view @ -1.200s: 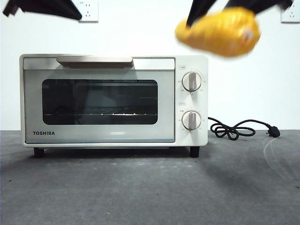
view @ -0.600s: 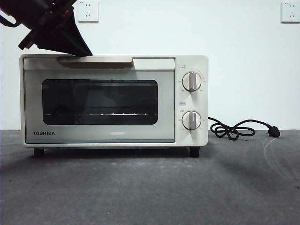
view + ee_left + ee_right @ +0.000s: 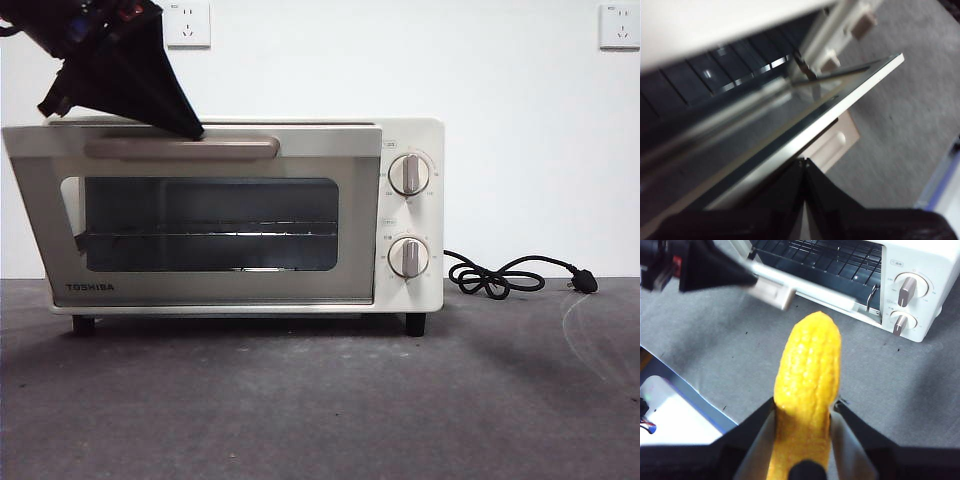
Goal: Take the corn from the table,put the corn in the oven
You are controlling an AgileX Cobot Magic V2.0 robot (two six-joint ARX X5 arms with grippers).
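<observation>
The cream oven (image 3: 410, 140) stands on the dark grey table (image 3: 320, 400). Its glass door (image 3: 200, 285) is tilted partly open, and the wire rack (image 3: 210, 228) shows inside. My left gripper (image 3: 190, 128) comes down from the upper left with its tip at the door's bar handle (image 3: 180, 148). In the left wrist view its jaws (image 3: 803, 162) are shut together against the door's top edge, beside the handle (image 3: 832, 145). My right gripper (image 3: 805, 405) is shut on the yellow corn (image 3: 807, 385), held in the air in front of the oven (image 3: 920, 260). The front view does not show the corn.
Two round knobs (image 3: 408, 173) sit on the oven's right panel. A black cord with plug (image 3: 510, 275) lies on the table to the oven's right. The table's blue-trimmed edge and a white object (image 3: 670, 410) show beside the right arm.
The oven door, shut half a second ago, now leans open with the left gripper at its handle. The corn seen high on the right one second ago has left the front view.
</observation>
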